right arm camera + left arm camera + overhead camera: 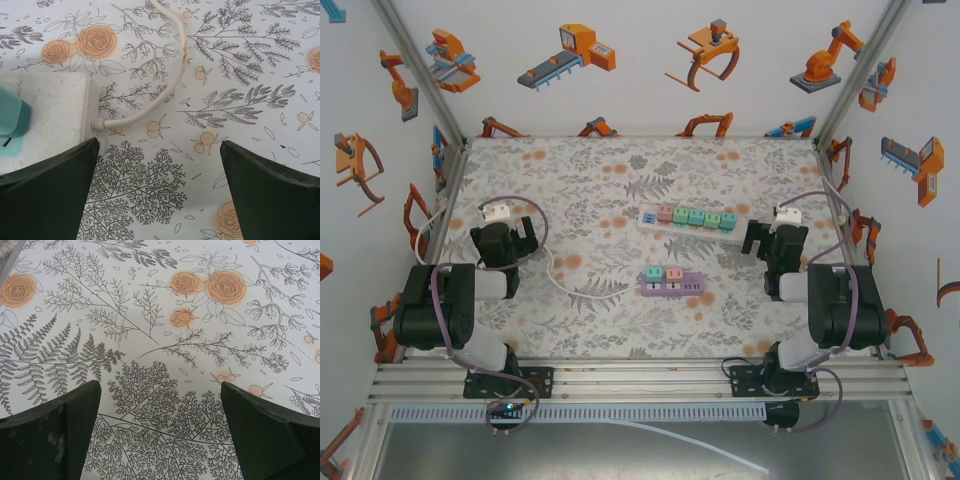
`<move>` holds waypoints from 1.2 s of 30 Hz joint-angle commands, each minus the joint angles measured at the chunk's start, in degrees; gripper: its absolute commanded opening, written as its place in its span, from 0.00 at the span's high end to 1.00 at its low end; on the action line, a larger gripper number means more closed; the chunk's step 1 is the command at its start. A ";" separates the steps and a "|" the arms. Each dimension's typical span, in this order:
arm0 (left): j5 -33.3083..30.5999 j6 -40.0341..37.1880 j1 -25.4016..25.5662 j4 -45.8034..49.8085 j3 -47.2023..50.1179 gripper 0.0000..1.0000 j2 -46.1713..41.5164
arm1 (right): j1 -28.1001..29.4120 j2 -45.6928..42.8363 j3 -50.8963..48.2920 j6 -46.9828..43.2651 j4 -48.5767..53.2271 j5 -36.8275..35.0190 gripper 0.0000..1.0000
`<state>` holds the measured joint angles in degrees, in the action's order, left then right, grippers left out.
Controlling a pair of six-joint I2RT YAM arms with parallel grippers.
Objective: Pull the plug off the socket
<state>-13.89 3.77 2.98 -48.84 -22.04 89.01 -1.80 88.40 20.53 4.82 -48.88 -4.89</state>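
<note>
Black fingers [50, 200] of the right gripper [159, 150] frame the bottom corners of the right wrist view, spread wide apart and holding nothing. Between them lies flowered table [240, 100] cloth. At nine o'clock in that view sits the end of a white power strip [50, 115], with a teal plug [12, 112] seated in its last socket and a white cord [175, 75] curving away toward twelve o'clock.

Seen from above, this strip lies just past the table's centre toward one o'clock, carrying a row of coloured plugs. A purple power strip [672, 282] with two plugs rests at the centre, toward six o'clock. Which plug is meant cannot be told. The right claw waits at three o'clock, close beside the white strip's end.

The left gripper [160, 390], at nine o'clock, is also wide open over bare cloth.

Each plug looks small, rigid, light and smooth, probably held only by friction. A pinch on its two flat sides and a straight upward pull should suit. The light strip may lift along unless held down.
</note>
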 commanded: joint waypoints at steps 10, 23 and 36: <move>0.53 -0.43 0.18 -0.64 -0.57 0.03 -0.61 | -0.28 -1.54 0.98 -0.79 -1.21 2.42 0.01; -5.77 -1.03 2.34 2.77 2.20 0.03 -11.71 | 0.05 -37.60 1.20 -0.65 23.76 9.72 0.04; 2.51 20.41 16.69 54.76 -23.77 0.03 -35.65 | 10.36 -42.72 14.40 -26.87 45.81 41.37 0.09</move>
<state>-18.04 16.05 15.57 -10.00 -41.01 52.84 5.93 44.23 30.76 -10.02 -13.43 26.26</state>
